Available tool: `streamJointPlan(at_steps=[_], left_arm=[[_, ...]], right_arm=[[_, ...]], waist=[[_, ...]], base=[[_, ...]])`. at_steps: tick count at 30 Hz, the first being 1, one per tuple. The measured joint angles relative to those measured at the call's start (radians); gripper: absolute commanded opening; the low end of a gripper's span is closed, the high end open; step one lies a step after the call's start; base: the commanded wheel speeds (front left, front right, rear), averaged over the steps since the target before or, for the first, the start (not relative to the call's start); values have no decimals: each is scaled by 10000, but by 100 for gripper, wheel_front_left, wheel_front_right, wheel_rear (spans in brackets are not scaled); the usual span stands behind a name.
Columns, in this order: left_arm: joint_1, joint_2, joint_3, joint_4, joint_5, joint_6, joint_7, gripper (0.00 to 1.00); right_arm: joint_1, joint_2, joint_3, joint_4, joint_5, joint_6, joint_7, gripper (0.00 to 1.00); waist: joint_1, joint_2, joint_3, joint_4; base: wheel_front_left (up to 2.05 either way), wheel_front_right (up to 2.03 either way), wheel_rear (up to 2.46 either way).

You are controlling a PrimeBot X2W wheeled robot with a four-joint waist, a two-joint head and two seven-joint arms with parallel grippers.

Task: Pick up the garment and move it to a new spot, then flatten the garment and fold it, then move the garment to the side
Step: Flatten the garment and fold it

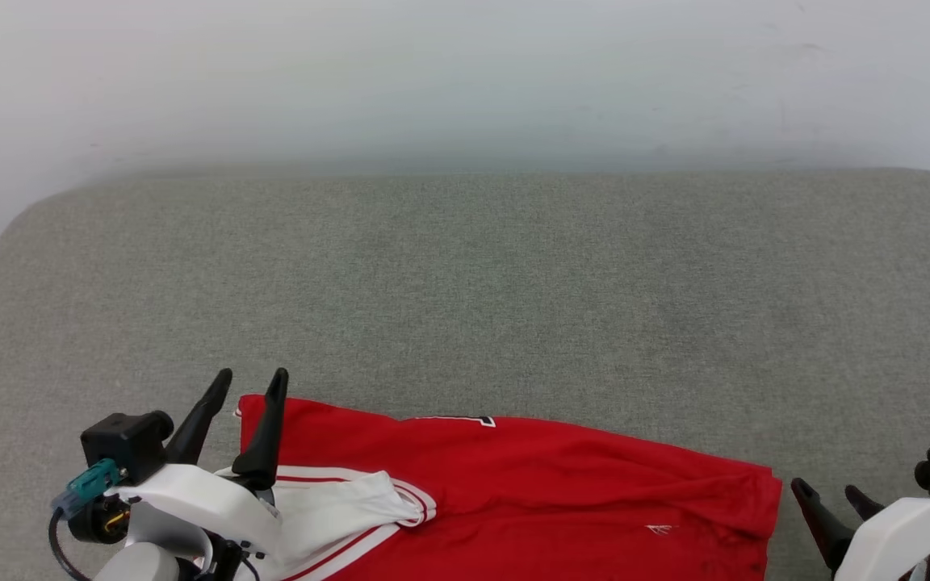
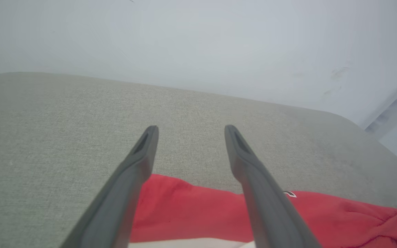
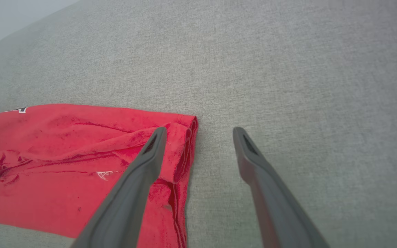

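Garment [image 1: 562,476] flat on cushion [image 1: 513,282] | left end effector [image 1: 253,375] parted over corner | right end effector [image 1: 825,486] parted beside hem

Nothing can be read. On the red garment [image 1: 562,476], a sliver of a black, white-outlined character [image 1: 465,420] peeks over the folded far edge, to the right of the left pincer [image 1: 253,373] — too cut off to name. A small white emblem [image 1: 659,529] sits on the cloth just left of the right pincer [image 1: 825,486] — too tiny to make out.
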Motion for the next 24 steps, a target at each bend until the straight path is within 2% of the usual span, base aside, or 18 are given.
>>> streamJointPlan(at_steps=[4,10,16,24], left_arm=[[318,-278,940,-420,1047,134,2,100],[530,-750,1879,-1045,2380,71,0,100],[973,-1127,2397,-1661,3250,31,0,100],[1281,-1639,2658,-2092,3425,-182,0,100]], right_arm=[[-41,-8,-525,-309,-82,0,1085,100],[7,-15,-771,-527,-284,0,2255,100],[44,-27,-564,-481,-393,0,2661,100],[-258,148,-276,522,-211,0,2744,100]], waist=[[1,0,54,91],[1,0,139,356],[1,0,265,557],[1,0,544,765]], base=[[0,0,0],[0,0,0],[0,0,0],[0,0,0]])
